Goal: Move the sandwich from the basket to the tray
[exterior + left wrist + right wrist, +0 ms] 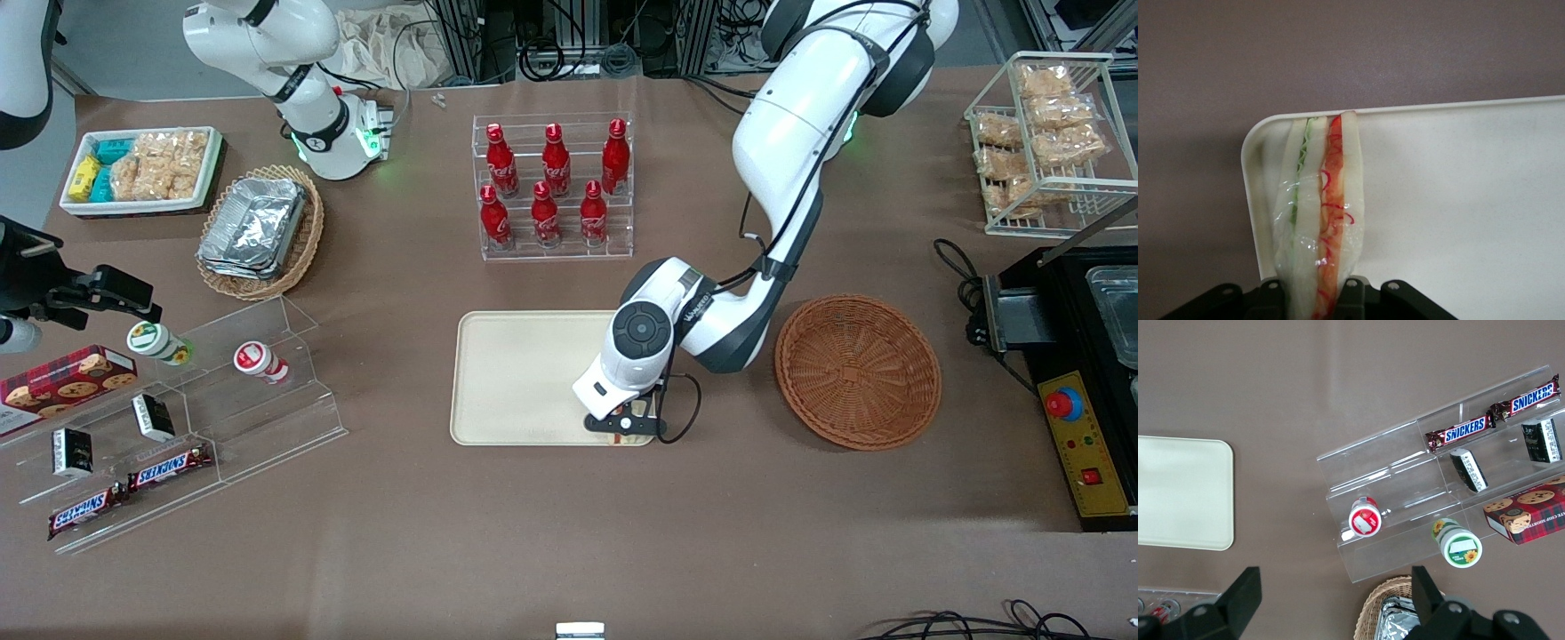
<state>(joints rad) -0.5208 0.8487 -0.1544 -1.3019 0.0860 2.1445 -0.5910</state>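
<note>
- Your gripper (625,425) is down over the corner of the tray (516,373) that lies nearest the front camera and toward the basket (858,371).
- The fingers are clamped on the sandwich (1321,213), one on each bread face, as the wrist view shows it.
- You can see the sandwich's cut edge there: pale bread, a green layer, a red layer, all under clear wrap.
- The sandwich sits over the tray's rounded corner (1261,143), its tip reaching the rim; whether it touches the tray floor, you cannot tell.
- From the front, only a sliver of the sandwich (628,437) peeks out below the gripper.
- The basket sits on the table beside the tray, toward the working arm's end, with nothing visible in it.
- Farther from the front camera than the tray, a clear rack of red bottles (553,185) stands upright.
- Toward the parked arm's end, a clear stepped shelf (191,418) carries chocolate bars (169,466) and small tubs (260,361).
</note>
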